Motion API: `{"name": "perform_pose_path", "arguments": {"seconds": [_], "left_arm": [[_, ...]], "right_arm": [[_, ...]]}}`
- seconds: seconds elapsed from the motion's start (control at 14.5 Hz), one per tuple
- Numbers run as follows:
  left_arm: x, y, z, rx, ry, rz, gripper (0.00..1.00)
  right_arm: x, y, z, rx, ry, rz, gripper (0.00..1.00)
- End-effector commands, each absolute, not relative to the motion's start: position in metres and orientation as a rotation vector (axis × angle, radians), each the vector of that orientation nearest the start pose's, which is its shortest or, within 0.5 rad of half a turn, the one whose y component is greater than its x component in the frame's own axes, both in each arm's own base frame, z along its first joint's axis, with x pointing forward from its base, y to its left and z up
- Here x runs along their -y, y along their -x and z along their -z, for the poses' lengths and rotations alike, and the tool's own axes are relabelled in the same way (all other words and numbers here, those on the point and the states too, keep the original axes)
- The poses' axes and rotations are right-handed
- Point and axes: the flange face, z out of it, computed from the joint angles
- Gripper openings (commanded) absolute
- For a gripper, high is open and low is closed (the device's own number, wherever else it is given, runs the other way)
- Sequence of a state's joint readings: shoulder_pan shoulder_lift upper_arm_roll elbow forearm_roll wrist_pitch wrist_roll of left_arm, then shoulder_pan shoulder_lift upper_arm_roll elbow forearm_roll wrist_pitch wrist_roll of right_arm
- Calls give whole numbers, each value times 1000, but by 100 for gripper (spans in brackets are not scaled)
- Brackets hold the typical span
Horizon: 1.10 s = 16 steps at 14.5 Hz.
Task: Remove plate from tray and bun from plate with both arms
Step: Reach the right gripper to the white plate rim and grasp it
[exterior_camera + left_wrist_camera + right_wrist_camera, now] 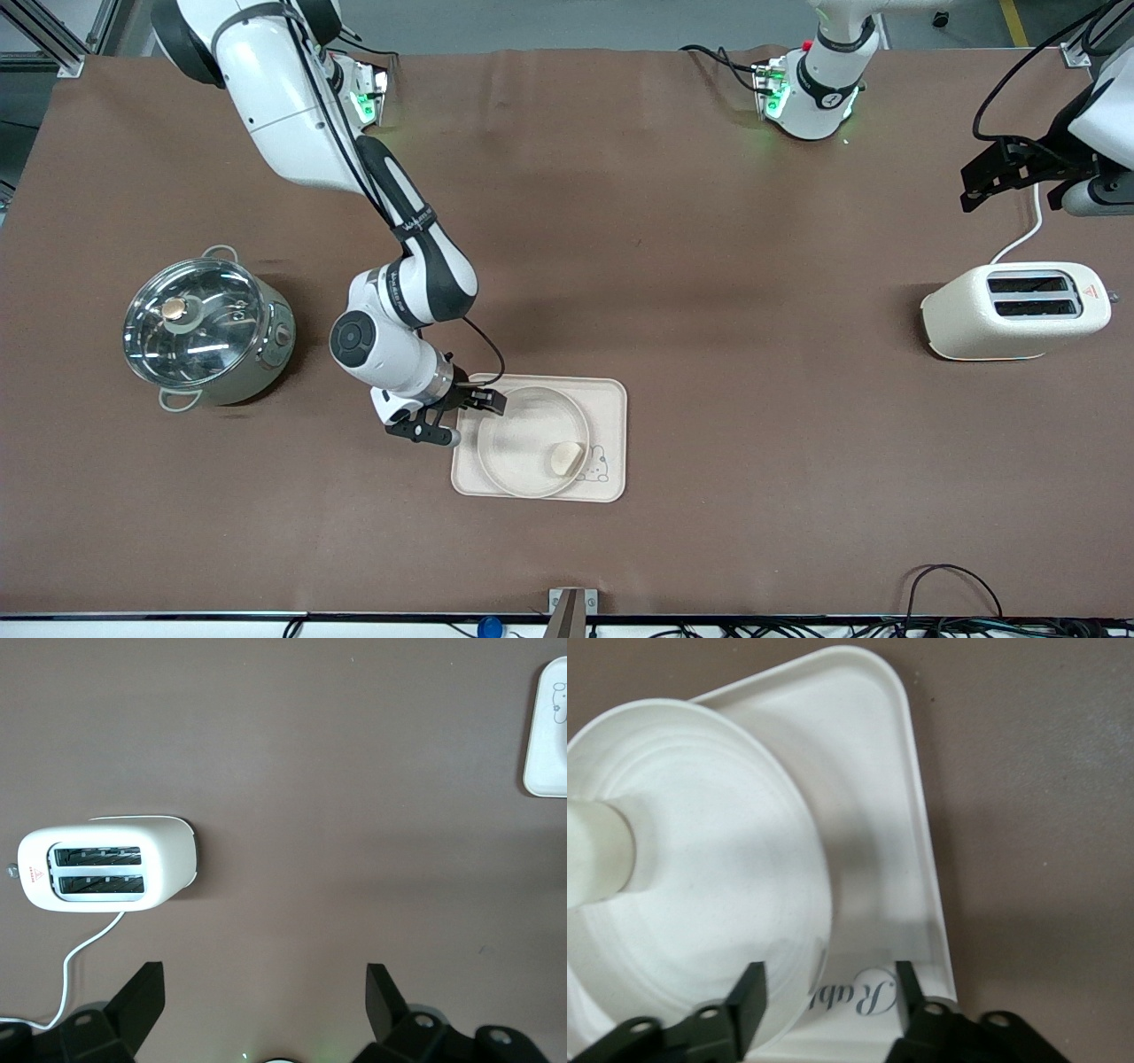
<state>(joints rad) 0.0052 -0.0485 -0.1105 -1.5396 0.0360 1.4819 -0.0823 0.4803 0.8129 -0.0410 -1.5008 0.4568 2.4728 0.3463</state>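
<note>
The round cream plate (523,434) lies on the rectangular tray (611,399), with the small pale bun (565,458) on the plate near the rabbit drawing. My right gripper (461,418) is low at the plate's edge toward the right arm's end. In the right wrist view the gripper (828,992) is open, its fingers standing on either side of the rim of the plate (718,877), and the bun (594,864) shows farther in. My left gripper (1010,190) is open and empty, held up over the table near the toaster, and waits.
A cream toaster (1014,310) with a white cord stands at the left arm's end and shows in the left wrist view (106,864). A steel pot with a glass lid (208,332) stands at the right arm's end. A tray corner (549,735) shows in the left wrist view.
</note>
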Motion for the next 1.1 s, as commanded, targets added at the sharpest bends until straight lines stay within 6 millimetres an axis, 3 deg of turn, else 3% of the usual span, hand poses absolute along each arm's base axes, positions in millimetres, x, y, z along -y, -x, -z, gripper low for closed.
{"name": "perform_pose_path", "arguments": {"seconds": [0.0,0.62,0.83,1.03], "left_arm": [[52,-527,-660,-59,3118,-26,100],[52,-527,-659,-59,3118,-31,100],[53,-527,-658,-62,3117,-36,100],[53,-528,-657,-59,3117,-38,100]], "right_arm": [[-314,-664,-197,-350,2791,63,46],[-318,-672,-184,-357,2781,106,24],[-319,-676,-190,-388,2766,117,4],[-314,-683,-197,-400,2757,135,1]]}}
